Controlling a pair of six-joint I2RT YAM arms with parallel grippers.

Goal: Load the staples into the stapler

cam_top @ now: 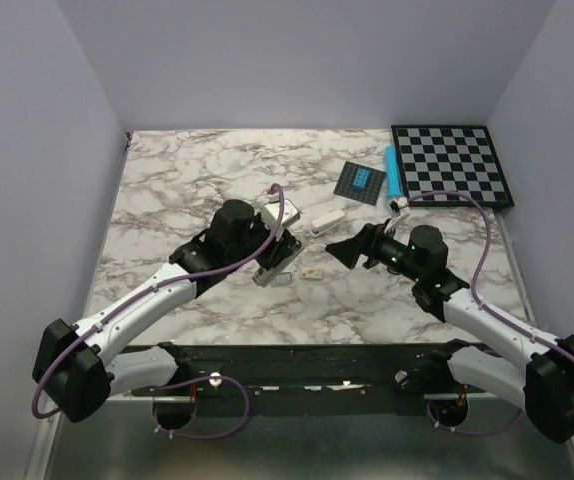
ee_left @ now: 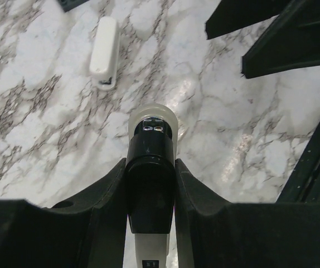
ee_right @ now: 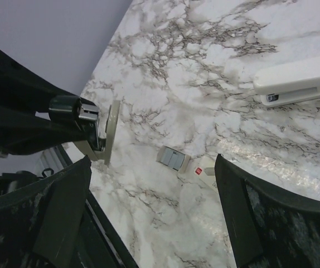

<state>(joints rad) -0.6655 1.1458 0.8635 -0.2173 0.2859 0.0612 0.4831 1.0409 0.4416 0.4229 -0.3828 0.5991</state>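
Black stapler (ee_left: pixel 150 192) clamped in left hand (ee_left: pixel 150 167); grey staples (ee_right: pixel 171 159) beside box (ee_right: pixel 205 167).

Right jaws wide apart: bare marble bench (ee_right: pixel 249 128) between and ahead of them, free to pass. Only the staple strip (ee_right: pixel 173 159) and small white staple box (ee_right: pixel 204 169) lie low there, just beside each other. To their left, the black stapler (ee_right: pixel 73 109) and beige bar (ee_right: pixel 111 131), clamped in the left jaws, block passage. White stapler (ee_right: pixel 299 84) ahead-right, apart.

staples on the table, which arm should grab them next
Probably left, once it has handed the stapler to the right gripper. The left gripper is shut on the stapler, so it is busy until then. The right gripper is open and empty to take the stapler, though the staples lie between its fingers in its own wrist view.
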